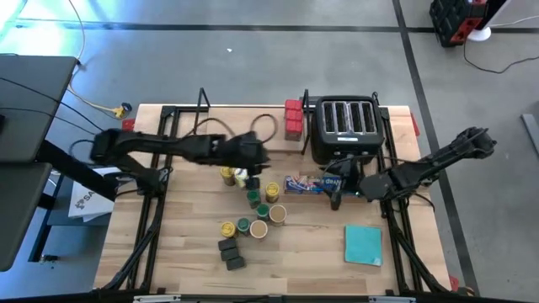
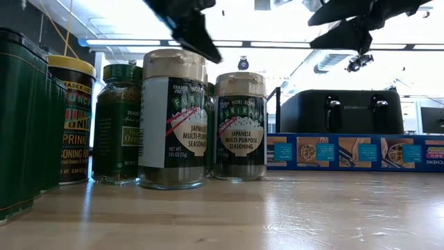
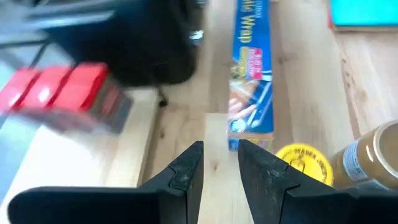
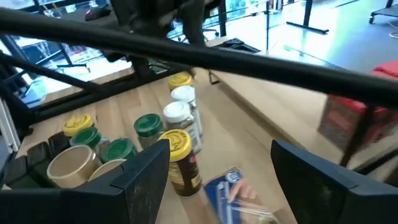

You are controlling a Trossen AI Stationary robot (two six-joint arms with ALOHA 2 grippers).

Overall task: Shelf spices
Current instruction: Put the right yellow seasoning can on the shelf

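Note:
Spice jars with yellow, green, white and tan lids stand in a cluster mid-table, with three dark grey blocks near them. Red tins sit on the shelf's pale board, beside the wire uprights. My left gripper hovers above the cluster's far end, narrowly open and empty. My right gripper hangs over the blue wrap box, partly open and empty, and it faces a yellow-lidded jar.
A black four-slot toaster stands at the far side, right of the shelf. The blue wrap box lies in front of it. A teal square pad lies near the right front. A shelf wire bar crosses the right wrist view.

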